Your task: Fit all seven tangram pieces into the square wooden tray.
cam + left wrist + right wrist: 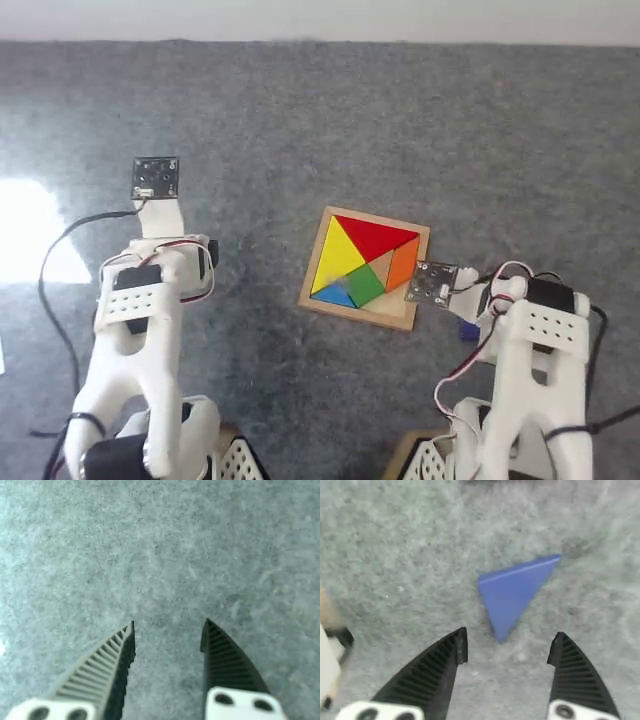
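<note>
Beside the wooden tray (410,318), a blue triangle (515,592) lies loose on the worktop (300,120); the right hand (510,632) hangs open over it, likely to grasp it, while the left hand (169,621), also open, sits well apart.

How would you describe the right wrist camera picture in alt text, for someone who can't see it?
A blue triangle lies flat on the grey table cover, one corner pointing into the gap of the right gripper. The gripper's two black ridged fingers stand open and do not touch the triangle.
</note>
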### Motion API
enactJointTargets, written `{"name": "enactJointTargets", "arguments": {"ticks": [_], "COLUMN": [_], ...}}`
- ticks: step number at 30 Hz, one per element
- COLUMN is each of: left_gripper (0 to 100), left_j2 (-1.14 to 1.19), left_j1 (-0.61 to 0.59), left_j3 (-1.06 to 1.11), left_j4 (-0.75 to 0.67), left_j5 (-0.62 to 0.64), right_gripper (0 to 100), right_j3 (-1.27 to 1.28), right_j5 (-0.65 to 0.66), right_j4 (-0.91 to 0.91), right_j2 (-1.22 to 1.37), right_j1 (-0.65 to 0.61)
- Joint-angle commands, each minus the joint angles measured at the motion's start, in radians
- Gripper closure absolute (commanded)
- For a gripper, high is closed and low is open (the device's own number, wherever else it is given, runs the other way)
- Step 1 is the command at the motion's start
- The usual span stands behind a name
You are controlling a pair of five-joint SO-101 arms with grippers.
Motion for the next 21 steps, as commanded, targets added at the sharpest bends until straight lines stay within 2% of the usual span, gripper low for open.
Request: {"name": "enactJointTargets", "arguments": {"ticks": [1, 4, 8, 17, 21], "left_gripper": [79, 79, 79, 79, 79], "left_j2": [0.002, 0.002, 0.002, 0.002, 0.002], "left_j1": [-0.006, -0.006, -0.006, -0.006, -0.006], "left_j3": [-0.012, -0.012, -0.012, -0.012, -0.012], "left_j4": [-0.028, -0.028, -0.028, -0.028, -0.028], "left_j5": [-0.011, -0.011, -0.011, -0.011, -0.011], "right_gripper": [73.1, 73.1, 73.4, 73.4, 73.4], "right_j3": [-0.018, -0.089, -0.158, -0.161, -0.160], "right_j5": [-0.196, -0.267, -0.292, -0.325, -0.423], "right_j4": [-0.036, -0.054, -0.056, -0.064, -0.104], "right_j2": [0.105, 0.209, 0.305, 0.331, 0.332], "right_j1": [-0.104, -0.113, -0.113, -0.120, -0.157]}}
